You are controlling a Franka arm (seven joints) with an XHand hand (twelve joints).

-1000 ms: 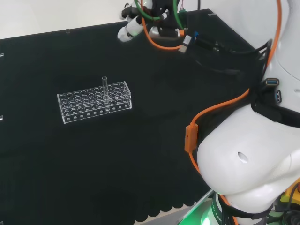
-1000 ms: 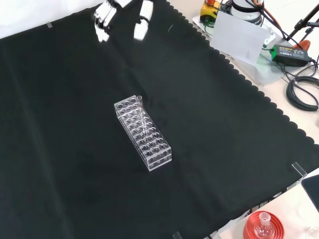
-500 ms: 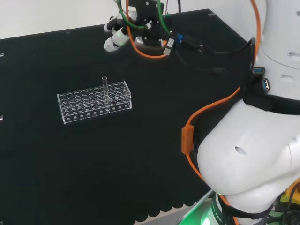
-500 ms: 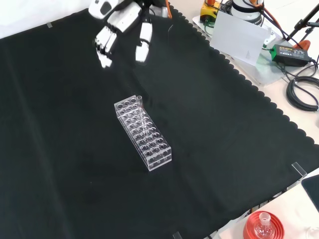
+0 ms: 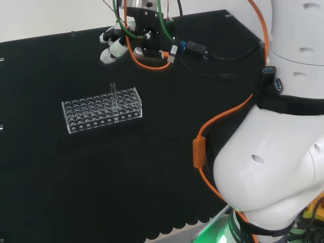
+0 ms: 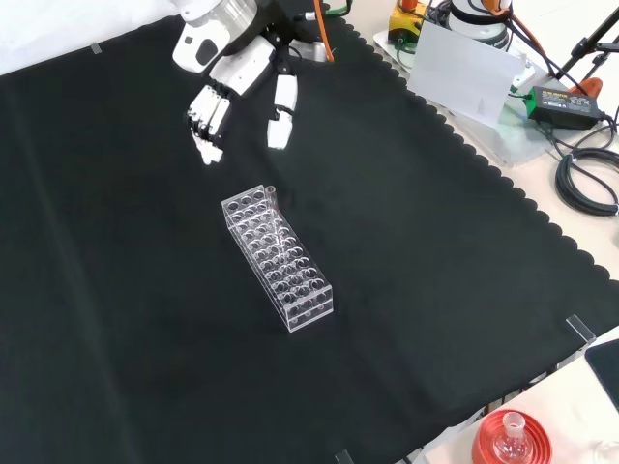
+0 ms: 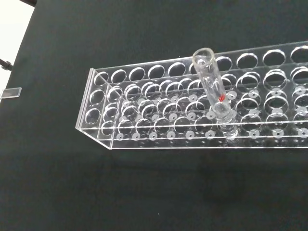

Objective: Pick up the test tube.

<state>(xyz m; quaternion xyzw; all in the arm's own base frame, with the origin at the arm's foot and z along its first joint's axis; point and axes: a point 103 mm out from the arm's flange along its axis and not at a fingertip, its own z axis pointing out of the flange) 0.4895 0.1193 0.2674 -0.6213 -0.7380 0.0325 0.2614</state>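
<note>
Test tube (image 7: pixel 215 91): clear glass, upright in a hole of an outer row of the rack, open mouth up, a small red mark on its wall. In the head view it (image 5: pixel 113 95) rises above the rack's far edge.

Rack (image 6: pixel 279 256): clear plastic, many holes, lying near the middle of the black cloth (image 6: pixel 116 319).

Hand (image 6: pixel 237 82): above the cloth, apart from the rack, toward the top edge in the front view; fingers partly bent, the thumb apart from them, holding nothing.
</note>
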